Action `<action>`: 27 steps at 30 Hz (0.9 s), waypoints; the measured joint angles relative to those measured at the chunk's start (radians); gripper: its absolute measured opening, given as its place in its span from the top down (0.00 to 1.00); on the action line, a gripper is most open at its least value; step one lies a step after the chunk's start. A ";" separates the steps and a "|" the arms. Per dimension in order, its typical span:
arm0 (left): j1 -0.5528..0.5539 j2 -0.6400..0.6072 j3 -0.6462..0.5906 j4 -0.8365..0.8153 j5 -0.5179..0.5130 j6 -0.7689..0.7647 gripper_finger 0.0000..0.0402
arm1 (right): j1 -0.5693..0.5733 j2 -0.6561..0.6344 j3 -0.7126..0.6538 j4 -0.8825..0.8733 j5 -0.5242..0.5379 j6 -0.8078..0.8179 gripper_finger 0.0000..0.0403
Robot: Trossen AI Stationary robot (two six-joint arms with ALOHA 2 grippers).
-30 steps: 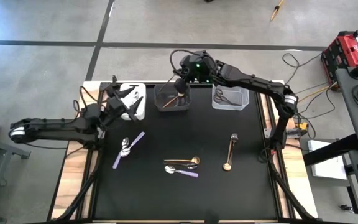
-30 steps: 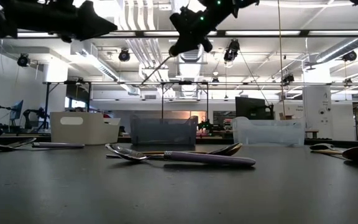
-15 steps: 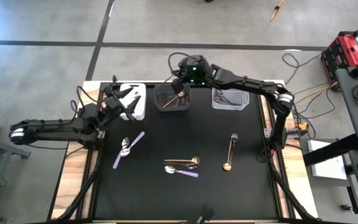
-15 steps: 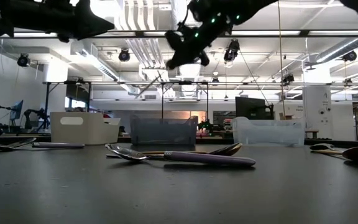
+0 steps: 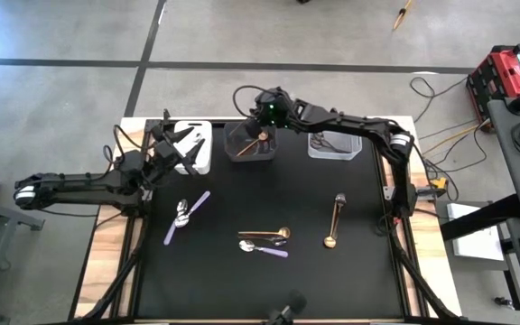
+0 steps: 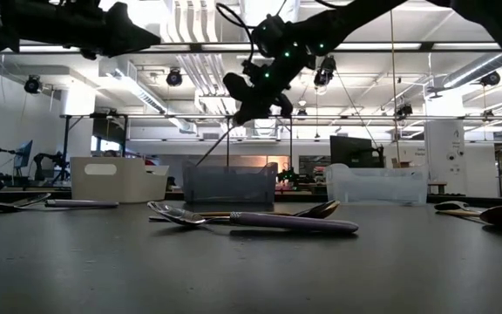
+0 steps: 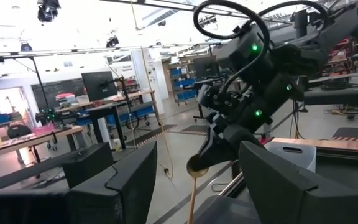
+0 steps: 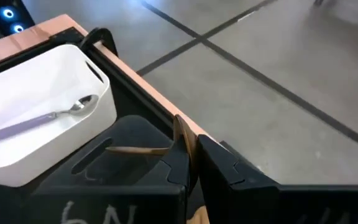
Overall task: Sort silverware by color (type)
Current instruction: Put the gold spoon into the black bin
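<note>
- While the right gripper (image 5: pixel 258 126) hangs above the dark bin (image 5: pixel 249 142), its fingers are clamped together on a gold utensil (image 5: pixel 258 141); from the low camera the utensil (image 6: pixel 217 144) slants down from the gripper (image 6: pixel 253 103) toward the dark bin (image 6: pixel 229 184), upper end in the jaws, lower end pointing into the bin.
- From the right wrist camera the gold strip (image 8: pixel 185 142) is pinched between the two dark fingers, over the dark bin (image 8: pixel 123 163), with the white bin (image 8: pixel 55 118) just beside it.
- A lilac-handled spoon (image 8: pixel 45 118) lies in the white bin, long axis along the bin's length.
- The left gripper (image 5: pixel 181 153) hovers over the white bin (image 5: pixel 193 147) with its fingers spread apart, holding nothing.
- On the black mat (image 5: pixel 242 289), two lilac-handled spoons (image 5: pixel 187 215) lie side by side, slanting, near the left arm.
- Near the centre, a gold spoon (image 5: pixel 264 234) lies crosswise, bowl toward the right arm; just beside it is another lilac spoon (image 5: pixel 263 247), bowl the other way.
- Farther right, a gold spoon and a dark spoon lie lengthwise together, bowls at opposite ends.
- The clear bin (image 5: pixel 334 141) holds dark grey utensils.
</note>
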 joint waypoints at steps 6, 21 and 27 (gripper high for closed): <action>0.000 0.004 0.000 -0.001 -0.001 0.000 0.48 | 0.000 0.009 0.000 -0.055 -0.013 0.075 0.97; 0.000 0.010 0.000 -0.001 -0.001 -0.003 0.48 | 0.013 0.009 -0.005 -0.150 -0.037 0.135 0.97; 0.000 0.022 0.000 0.002 -0.001 -0.003 0.48 | 0.018 0.009 -0.044 -0.131 -0.037 0.144 0.97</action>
